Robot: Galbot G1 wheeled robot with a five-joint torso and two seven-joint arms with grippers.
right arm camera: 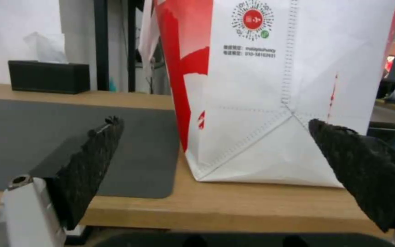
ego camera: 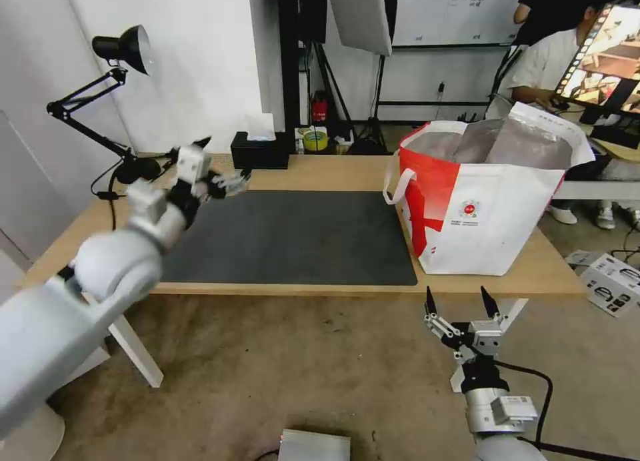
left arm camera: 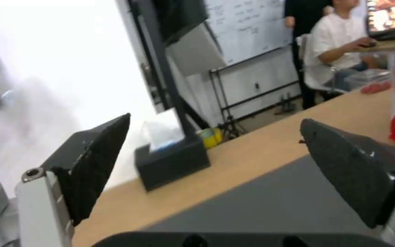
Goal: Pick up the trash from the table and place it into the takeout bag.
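Left gripper [ego camera: 223, 162] spread, raised over table [ego camera: 320, 172] rear-left; right gripper [ego camera: 461, 303] spread, low.

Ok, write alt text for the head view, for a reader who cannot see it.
A white takeout bag with a red side panel stands open at the right end of a light-wood table, beside a dark grey mat. The left end effector hovers, open and empty, over the table's far left; the right end effector waits open below the near edge.
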